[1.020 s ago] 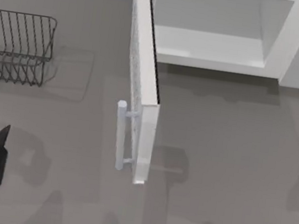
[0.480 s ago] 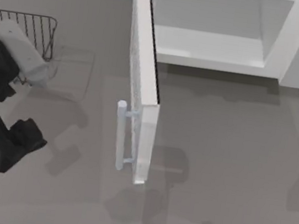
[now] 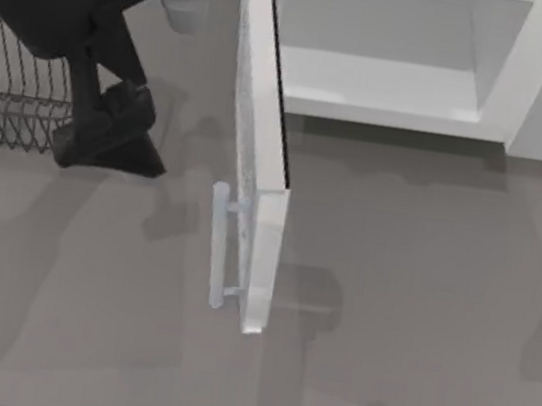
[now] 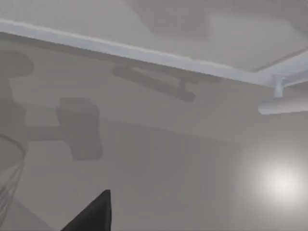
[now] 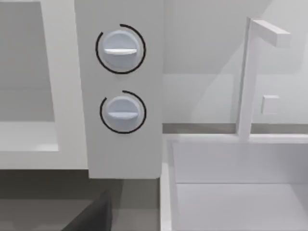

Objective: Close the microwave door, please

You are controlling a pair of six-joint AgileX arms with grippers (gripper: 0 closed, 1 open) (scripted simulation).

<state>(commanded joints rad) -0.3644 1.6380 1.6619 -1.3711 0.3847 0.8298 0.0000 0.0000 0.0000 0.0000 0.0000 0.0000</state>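
Top view: microwave door (image 3: 257, 161) wide open (microwave (image 3: 423, 53) cropped)

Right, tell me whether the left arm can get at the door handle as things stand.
Probably yes. The left gripper is beside the wire rack, on the handle side of the open door, with bare table between them.

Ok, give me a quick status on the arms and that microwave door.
Left gripper left of the white windowed microwave door, not touching. Door wide open. Dark wire rack beside the gripper.
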